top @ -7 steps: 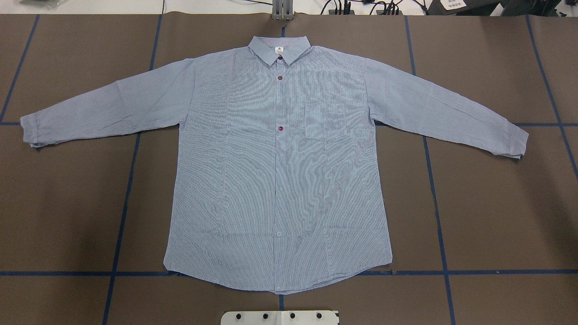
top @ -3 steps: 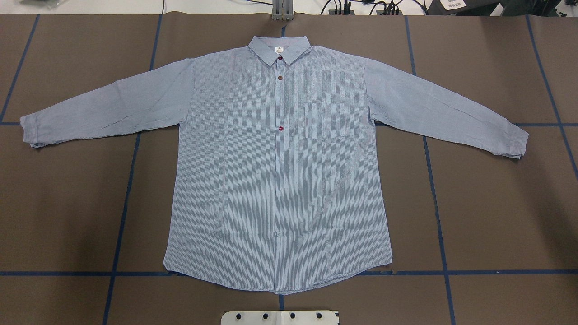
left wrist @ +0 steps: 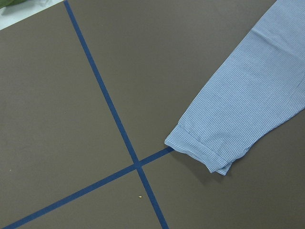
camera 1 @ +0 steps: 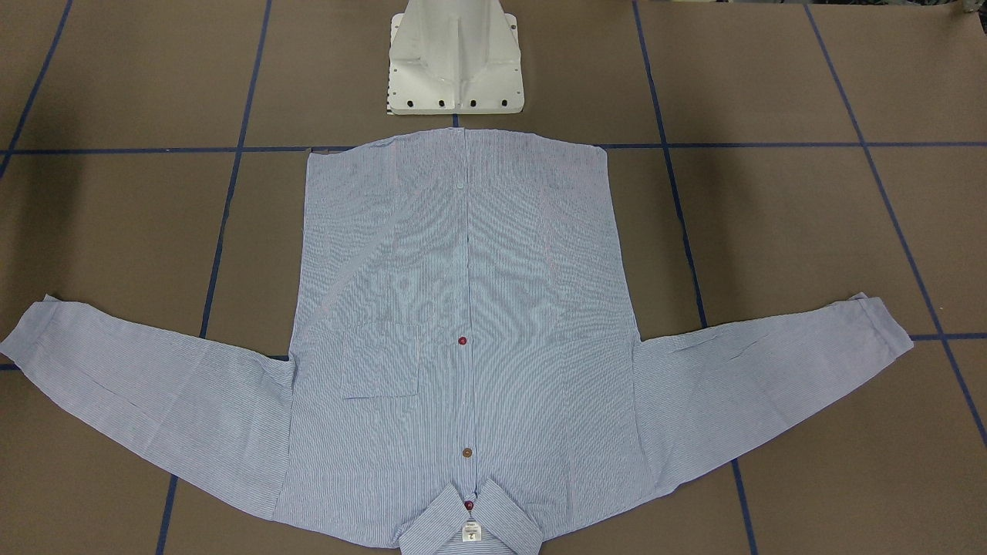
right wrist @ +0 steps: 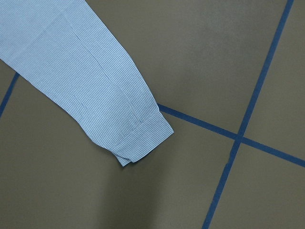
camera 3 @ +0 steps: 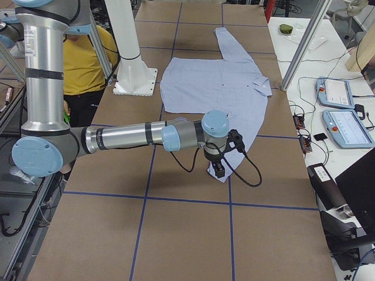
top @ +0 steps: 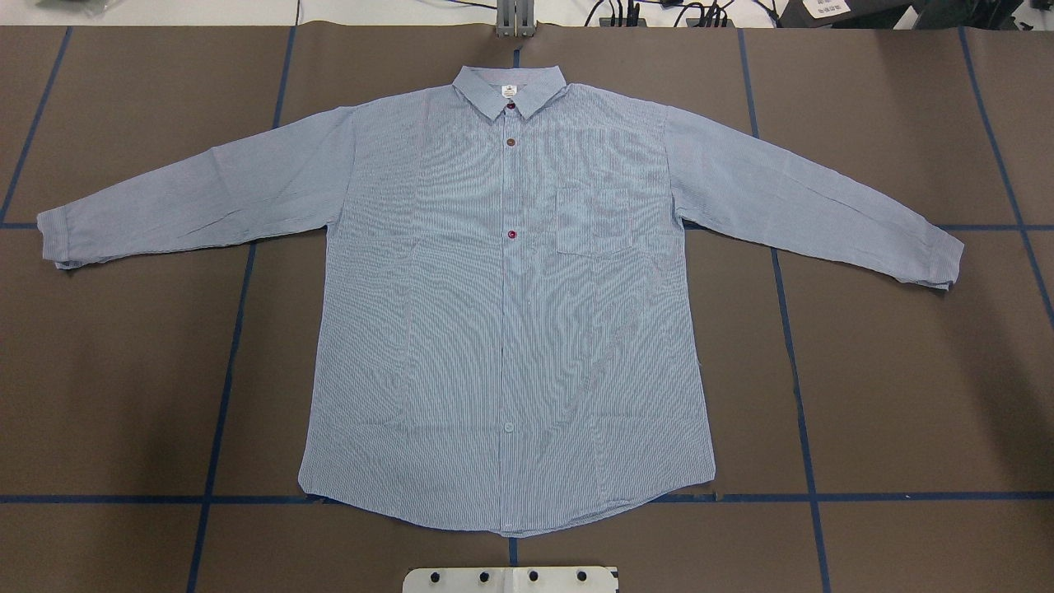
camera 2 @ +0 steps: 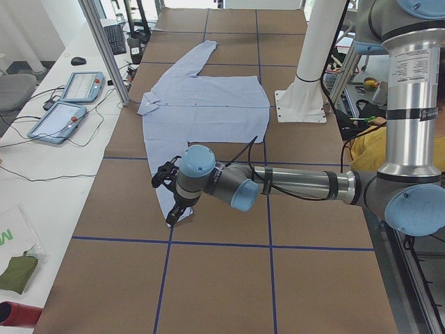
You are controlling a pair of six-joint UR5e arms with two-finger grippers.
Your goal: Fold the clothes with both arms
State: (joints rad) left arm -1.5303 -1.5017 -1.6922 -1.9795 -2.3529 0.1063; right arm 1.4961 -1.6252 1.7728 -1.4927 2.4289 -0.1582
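The light blue striped shirt (top: 510, 313) lies flat and face up on the brown table, buttoned, both sleeves spread out, collar at the far side; it also shows in the front view (camera 1: 463, 308). My left gripper (camera 2: 169, 191) hangs over the left sleeve's cuff (left wrist: 200, 152). My right gripper (camera 3: 218, 170) hangs over the right sleeve's cuff (right wrist: 140, 138). Both grippers show only in the side views, so I cannot tell whether they are open or shut. Neither wrist view shows any fingers.
The white pedestal base (camera 1: 455, 54) stands just beyond the shirt's hem. Blue tape lines (top: 230, 346) cross the table. Tablets (camera 2: 66, 104) and cables lie on a side bench past the collar. A person in yellow (camera 3: 88, 58) sits behind the robot.
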